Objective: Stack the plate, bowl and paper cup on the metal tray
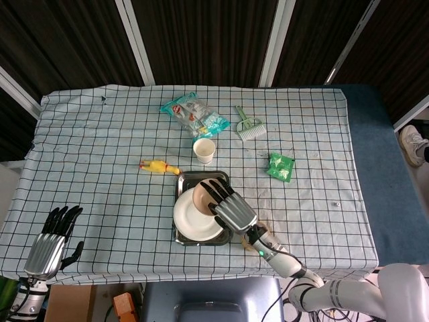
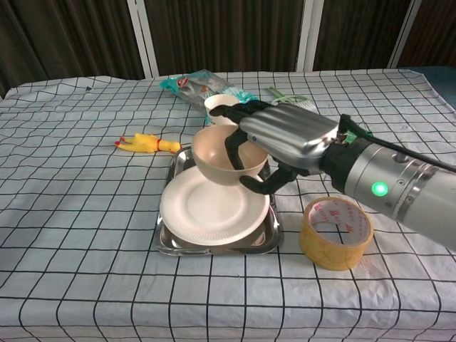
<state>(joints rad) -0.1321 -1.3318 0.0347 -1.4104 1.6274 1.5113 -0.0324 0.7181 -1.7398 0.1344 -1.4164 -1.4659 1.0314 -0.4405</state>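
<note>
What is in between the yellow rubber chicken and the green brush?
The paper cup stands between the rubber chicken and the green brush, with only checked tablecloth otherwise. The head view shows it best.

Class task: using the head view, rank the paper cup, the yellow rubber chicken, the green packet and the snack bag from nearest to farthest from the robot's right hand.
Measured from the right hand:
1. Paper cup, just beyond the tray.
2. Green packet, to the right, and yellow rubber chicken, to the left: too close to call.
3. Snack bag, farthest back.
</note>
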